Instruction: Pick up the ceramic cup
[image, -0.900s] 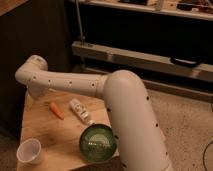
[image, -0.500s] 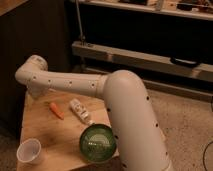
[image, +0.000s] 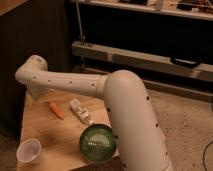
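Note:
The ceramic cup (image: 29, 151) is small, plain white and handleless. It stands upright near the front left corner of the wooden table (image: 55, 134). My white arm (image: 120, 100) reaches from the lower right across the table's back edge to a joint (image: 33, 70) at the upper left. The gripper shows partly in the camera view; it lies below that joint. Nothing touches the cup.
A dark green glossy bowl (image: 98, 142) sits at the table's front, right of the cup. A white tube-like bottle (image: 80, 111) and an orange carrot (image: 56, 110) lie mid-table. A dark wall stands to the left, and metal shelving (image: 145, 55) stands behind.

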